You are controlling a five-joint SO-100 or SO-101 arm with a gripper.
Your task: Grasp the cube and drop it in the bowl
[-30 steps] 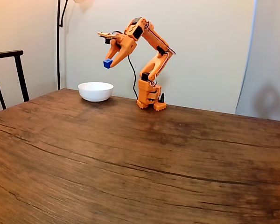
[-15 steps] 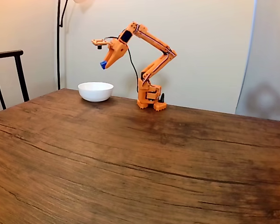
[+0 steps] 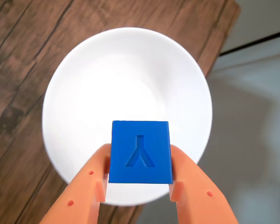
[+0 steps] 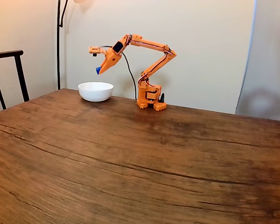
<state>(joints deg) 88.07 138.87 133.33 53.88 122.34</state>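
gripper (image 3: 139, 186) fingers pinch the cube (image 3: 140, 151) tight, hanging straight above the bowl (image 3: 74, 84), probably a touch toward its near rim in the wrist view.

Wrist view looks straight down, close; fixed view low, distant, probably across table (image 4: 140, 158); both share bowl (image 3: 126, 74).

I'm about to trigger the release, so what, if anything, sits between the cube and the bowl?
Nothing visible. The pincer holds the cube in open air above the bowl, whose white inside looks bare in the wrist view.
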